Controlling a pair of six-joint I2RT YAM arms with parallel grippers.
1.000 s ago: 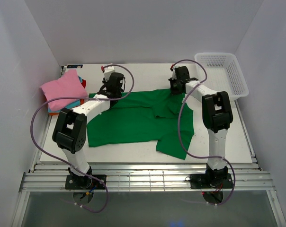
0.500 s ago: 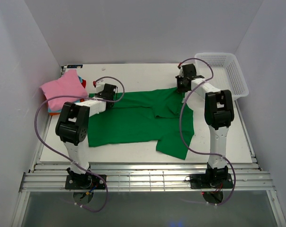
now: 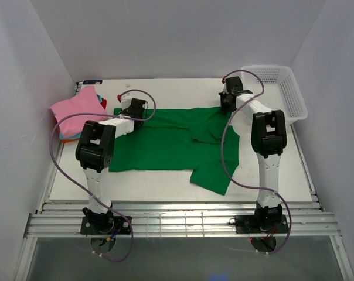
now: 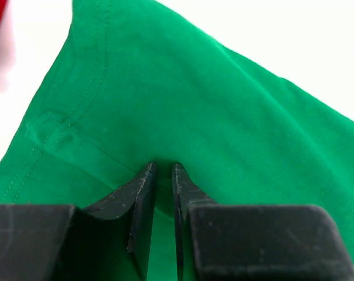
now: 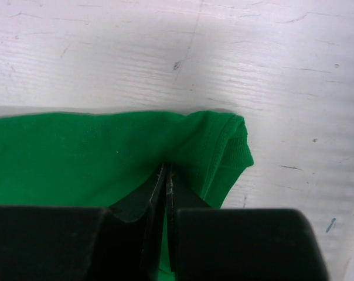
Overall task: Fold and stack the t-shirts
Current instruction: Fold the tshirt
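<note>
Green t-shirt, one, covers the white table, pinched by left gripper and right gripper; three folded t-shirts at left edge.

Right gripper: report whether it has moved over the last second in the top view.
Yes. The right gripper, shut on the green t-shirt, has shifted rightward, closer to the white basket.

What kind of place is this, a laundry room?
Probably a robot test booth: plain white walls box in a white table, and a left arm and right arm are bolted at its near edge, holding a green t-shirt.
</note>
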